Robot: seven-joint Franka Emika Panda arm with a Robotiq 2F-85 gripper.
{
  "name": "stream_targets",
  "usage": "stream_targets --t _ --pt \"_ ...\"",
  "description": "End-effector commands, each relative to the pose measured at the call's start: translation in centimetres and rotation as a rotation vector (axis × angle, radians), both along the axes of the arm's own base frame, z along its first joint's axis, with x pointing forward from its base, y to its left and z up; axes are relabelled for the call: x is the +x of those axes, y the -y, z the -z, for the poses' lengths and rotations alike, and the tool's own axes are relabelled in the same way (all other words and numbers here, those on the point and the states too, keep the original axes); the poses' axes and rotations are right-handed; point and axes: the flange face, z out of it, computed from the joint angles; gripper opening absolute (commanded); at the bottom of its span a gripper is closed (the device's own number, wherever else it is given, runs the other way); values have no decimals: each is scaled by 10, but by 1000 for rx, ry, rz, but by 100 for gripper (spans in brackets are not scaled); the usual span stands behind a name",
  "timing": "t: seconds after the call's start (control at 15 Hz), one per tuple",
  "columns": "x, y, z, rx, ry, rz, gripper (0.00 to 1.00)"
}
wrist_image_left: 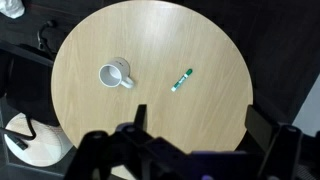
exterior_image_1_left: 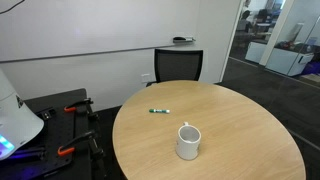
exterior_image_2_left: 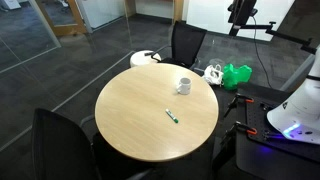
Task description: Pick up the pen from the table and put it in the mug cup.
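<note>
1. At the bottom edge of the wrist view, the gripper (wrist_image_left: 200, 145) was seen as dark shapes. Its jaws appeared to be spread wide, and nothing was held between them.
2. Ahead of the jaws, higher in the wrist view, the pen (wrist_image_left: 181, 80) was found lying flat on the table (wrist_image_left: 150, 30). It was well apart from the gripper and slightly to the picture's left of the midline between the jaws.
3. The pen's long axis was seen to run diagonally across that view, from lower left to upper right. It was judged that the wrist would have to be turned so that the jaws close across the barrel rather than along it.
4. Only one arm was present, so no choice of arm had to be made. A descent straight toward the tabletop was judged to be the coming move.
5. The mug cup (wrist_image_left: 115, 75) was seen upright further to the picture's left, apart from the pen. Its handle was turned toward the pen, and its mouth was open and looked empty.
6. The gripper was shown in only the second exterior view. The robot's white body was caught at the frame edge (exterior_image_1_left: 15, 110) (exterior_image_2_left: 295, 110).
7. The pen (exterior_image_1_left: 159, 110) (exterior_image_2_left: 172, 117) and the mug cup (exterior_image_1_left: 188, 142) (exterior_image_2_left: 184, 85) were placed near the table's middle (exterior_image_1_left: 240, 120) (exterior_image_2_left: 130, 110) in both exterior views. A black chair (exterior_image_1_left: 178, 65) was shown beyond the table in both exterior views.
</note>
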Motion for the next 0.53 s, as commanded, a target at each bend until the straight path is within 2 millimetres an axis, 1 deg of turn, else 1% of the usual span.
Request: stream_targets --t 0.0,0.4,0.47 --pt "0 0 -1 0 0 0 100" --pt "0 0 -1 0 0 0 100" --pt "2 2 0 -9 8 11 100"
